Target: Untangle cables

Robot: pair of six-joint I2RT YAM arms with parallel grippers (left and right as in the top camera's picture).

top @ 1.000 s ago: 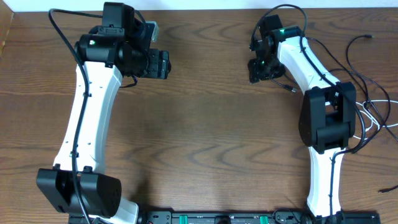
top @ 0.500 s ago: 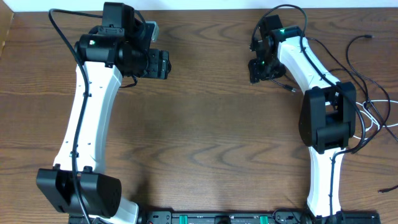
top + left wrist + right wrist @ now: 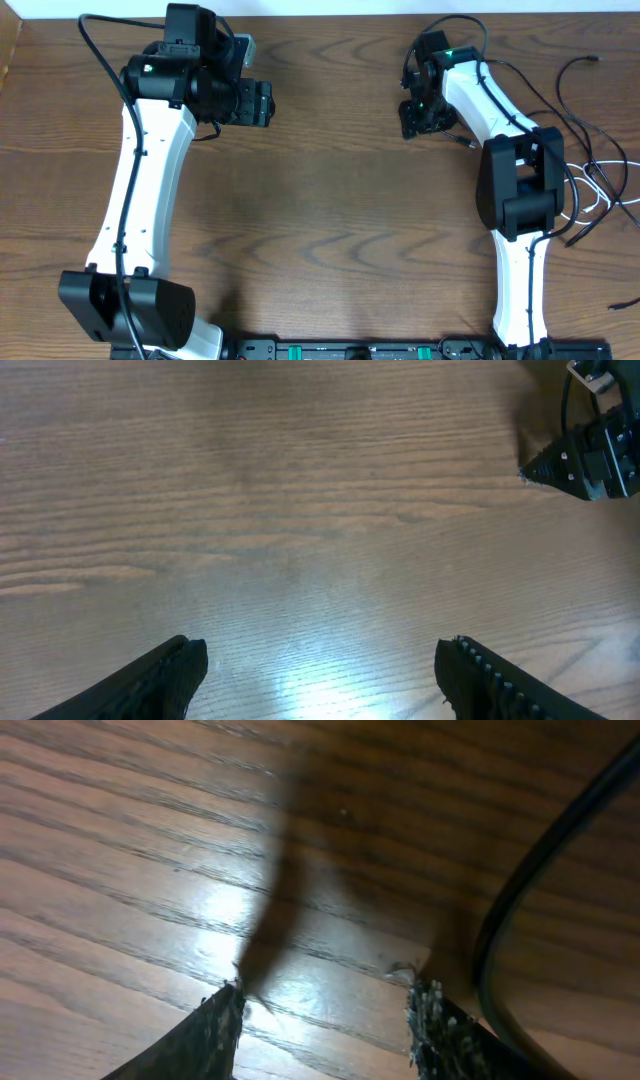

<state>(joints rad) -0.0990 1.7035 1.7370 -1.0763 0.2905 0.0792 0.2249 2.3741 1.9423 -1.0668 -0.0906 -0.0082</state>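
Note:
The cables lie at the table's right side: several thin black cords loop behind my right arm. A white one curls near the edge. One black cord's plug end lies just right of my right gripper. In the right wrist view that gripper is low over the wood and open, with nothing between its fingers. A black cable curves past the outside of its right finger. My left gripper is at the back left, open wide over bare wood.
The right gripper shows at the top right of the left wrist view. The table's back edge runs just behind both grippers. The arm bases and a black rail line the front edge.
My right arm has shifted slightly to the left, its elbow swinging with it. The left arm has not moved.

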